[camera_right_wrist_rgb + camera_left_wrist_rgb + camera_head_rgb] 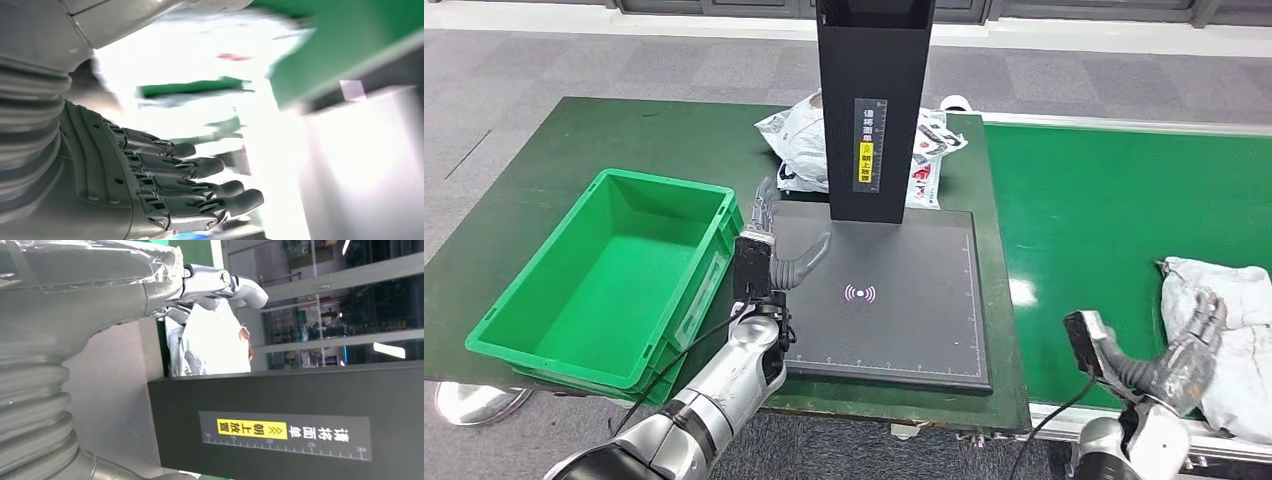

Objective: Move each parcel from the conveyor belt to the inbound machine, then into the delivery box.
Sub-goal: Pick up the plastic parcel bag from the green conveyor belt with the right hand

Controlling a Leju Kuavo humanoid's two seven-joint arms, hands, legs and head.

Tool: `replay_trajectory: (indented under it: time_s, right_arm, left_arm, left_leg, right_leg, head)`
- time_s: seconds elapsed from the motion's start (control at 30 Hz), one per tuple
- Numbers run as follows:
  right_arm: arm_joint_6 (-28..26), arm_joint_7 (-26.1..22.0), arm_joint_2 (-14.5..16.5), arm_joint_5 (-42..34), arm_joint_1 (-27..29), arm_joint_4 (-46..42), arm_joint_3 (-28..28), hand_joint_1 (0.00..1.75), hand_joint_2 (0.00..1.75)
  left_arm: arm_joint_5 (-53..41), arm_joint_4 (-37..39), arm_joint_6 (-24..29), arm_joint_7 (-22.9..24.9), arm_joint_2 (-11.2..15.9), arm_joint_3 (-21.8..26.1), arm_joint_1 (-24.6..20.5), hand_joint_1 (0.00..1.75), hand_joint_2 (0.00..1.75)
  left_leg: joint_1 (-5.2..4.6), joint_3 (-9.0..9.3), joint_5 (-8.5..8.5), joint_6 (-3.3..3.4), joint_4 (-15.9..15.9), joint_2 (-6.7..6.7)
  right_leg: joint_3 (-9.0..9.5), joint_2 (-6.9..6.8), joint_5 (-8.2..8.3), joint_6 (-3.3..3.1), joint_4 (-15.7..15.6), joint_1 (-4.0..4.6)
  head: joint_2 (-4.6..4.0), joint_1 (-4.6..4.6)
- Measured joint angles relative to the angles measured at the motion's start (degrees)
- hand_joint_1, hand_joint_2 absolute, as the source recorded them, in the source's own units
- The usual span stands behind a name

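Right hand [1189, 350], fingers apart, is reaching onto the crinkled white plastic parcel [1234, 330] on the green conveyor belt [1084, 210]; left hand [774, 250] is waiting, fingers spread, over the black scanner plate [904, 310]; green plastic crate [614, 275] is sitting empty.

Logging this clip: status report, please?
Left hand open over scanner pad. Right hand open at parcel on belt, not yet gripping. Green box empty. Nothing blocking.
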Motion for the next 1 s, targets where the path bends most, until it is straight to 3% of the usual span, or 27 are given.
replay_trajectory:
  time_s: [0.1,0.17,0.33,0.5,0.7,1.0]
  right_arm:
    - [0.01,10.13,-2.87,0.26,1.84,0.91,1.33,0.00,1.75]
    - [0.01,13.37,-4.81,0.16,2.63,2.26,2.56,0.00,1.75]
    - [0.02,15.88,-8.25,0.22,3.68,5.94,4.99,0.00,1.75]
    - [0.02,22.96,-11.63,0.41,3.73,11.91,8.31,0.00,1.75]
    - [0.01,26.40,-15.77,0.43,3.60,18.44,13.19,0.00,1.75]
    - [0.01,31.85,-19.13,0.43,0.78,28.03,19.39,0.00,1.75]
  left_arm:
    - [-0.11,0.04,-0.47,0.00,0.13,0.80,0.56,0.00,1.75]
    - [-0.33,0.07,-0.57,0.00,0.18,1.07,0.85,0.00,1.75]
    - [-1.44,0.08,-0.96,0.00,0.17,1.88,1.34,0.00,1.75]
    - [-2.27,0.08,-1.29,0.00,0.19,2.97,1.82,0.00,1.75]
    - [-1.93,-0.28,-1.11,0.00,0.61,3.90,2.95,0.00,1.75]
    - [-1.70,-1.05,-1.02,0.00,1.02,4.33,3.59,0.00,1.75]
  left_leg:
    - [0.00,-0.02,0.00,0.00,-0.01,0.00]
    - [0.00,-0.02,-0.01,0.00,-0.01,0.03]
    - [-0.01,0.00,-0.01,0.01,-0.01,0.02]
    - [0.00,0.00,0.01,0.01,-0.01,0.02]
    - [-0.01,-0.02,0.00,0.01,-0.01,0.02]
    - [0.00,-0.02,0.01,0.02,-0.01,0.02]
  right_leg:
    - [-0.01,-0.01,-0.01,0.01,0.00,0.00]
    - [-0.02,0.01,-0.01,0.01,0.00,0.00]
    - [-0.01,0.01,-0.01,0.01,0.00,0.00]
    - [0.00,0.01,0.00,0.00,0.02,0.00]
    - [0.00,0.00,0.00,0.00,0.02,-0.01]
    - [0.00,-0.01,0.00,0.01,0.02,0.00]
  head:
    - [0.00,0.00]
    - [0.00,0.00]
    - [0.00,0.01]
    - [0.00,0.01]
    - [0.00,0.01]
    - [0.00,0.01]
